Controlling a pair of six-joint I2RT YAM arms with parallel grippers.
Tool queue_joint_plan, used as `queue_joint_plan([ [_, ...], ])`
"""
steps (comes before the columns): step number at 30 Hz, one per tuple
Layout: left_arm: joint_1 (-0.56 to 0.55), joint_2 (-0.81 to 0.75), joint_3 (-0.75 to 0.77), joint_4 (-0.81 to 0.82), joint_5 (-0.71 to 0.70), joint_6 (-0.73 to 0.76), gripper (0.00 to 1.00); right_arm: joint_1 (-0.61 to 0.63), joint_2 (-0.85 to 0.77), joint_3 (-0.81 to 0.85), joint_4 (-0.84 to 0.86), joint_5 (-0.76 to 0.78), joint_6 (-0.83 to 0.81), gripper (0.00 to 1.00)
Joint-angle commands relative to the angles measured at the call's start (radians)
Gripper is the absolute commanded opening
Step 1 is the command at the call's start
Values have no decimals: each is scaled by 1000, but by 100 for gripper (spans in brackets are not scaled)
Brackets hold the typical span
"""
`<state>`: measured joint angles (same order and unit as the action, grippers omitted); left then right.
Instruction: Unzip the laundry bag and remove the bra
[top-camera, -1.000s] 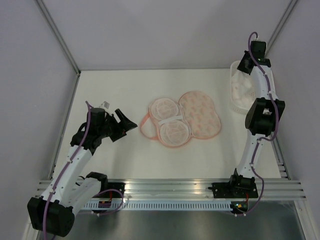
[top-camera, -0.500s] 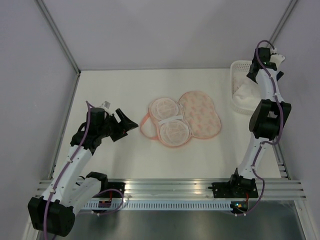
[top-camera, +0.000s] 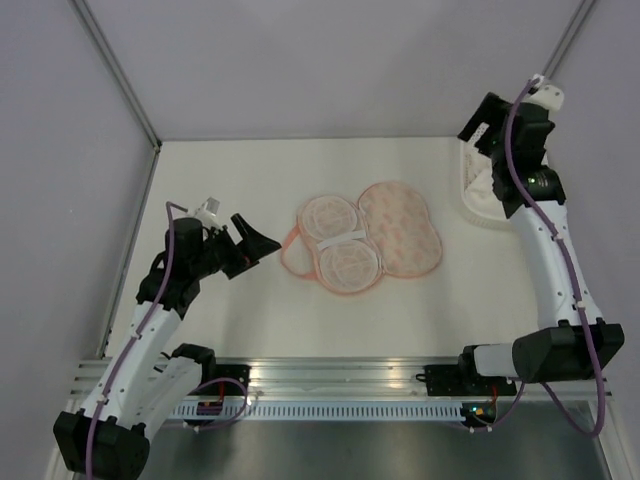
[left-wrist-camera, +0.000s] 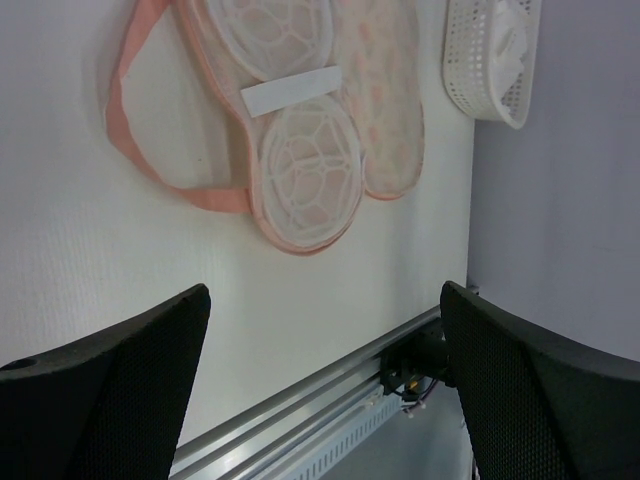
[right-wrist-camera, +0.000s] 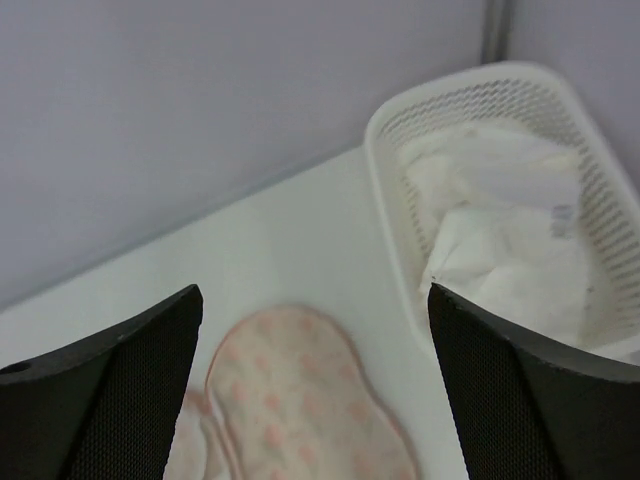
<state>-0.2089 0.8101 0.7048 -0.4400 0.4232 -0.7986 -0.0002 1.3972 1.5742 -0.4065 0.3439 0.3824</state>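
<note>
Lifting away from the far-right basket (right-wrist-camera: 470, 82), the right gripper (right-wrist-camera: 315, 340) is spread and empty, with the bra (right-wrist-camera: 500, 230) dropped inside. Laundry bag (top-camera: 370, 240) lies unzipped mid-table. Left gripper (left-wrist-camera: 325, 340) released, idle at left. Task likely complete.

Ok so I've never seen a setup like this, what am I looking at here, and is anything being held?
Two robot arms are bolted at the near edge of a table. One picture looks down from above. The other two come from a camera on each wrist, so the black shapes at the bottom are that arm's own fingers. The left gripper and the right gripper are both open and hold nothing. On the table the laundry bag lies opened out flat. The white bra sits in the basket at the far right.
</note>
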Motion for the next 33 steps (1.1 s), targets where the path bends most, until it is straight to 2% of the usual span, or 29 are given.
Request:
queue_joint_plan([
  [1,5,-49,-7,90,84,30,99,127,-99,-210,61,-232,-19,98],
  [3,5,-89,-2,113,97,41,100,143,-184,-285,98,-398,21,98],
  [6,5,-129,-1,139,120,50,100,166,-248,-413,100,-554,69,98],
  [11,5,-202,15,147,147,64,100,291,-331,-451,-66,-517,24,98],
  [17,5,-258,9,196,193,68,100,353,-463,-502,-87,-580,39,98],
  [23,5,-275,44,216,221,85,100,356,-552,-560,-121,-576,6,98],
  [33,5,-235,87,228,242,87,100,355,-564,-566,-114,-560,3,98],
])
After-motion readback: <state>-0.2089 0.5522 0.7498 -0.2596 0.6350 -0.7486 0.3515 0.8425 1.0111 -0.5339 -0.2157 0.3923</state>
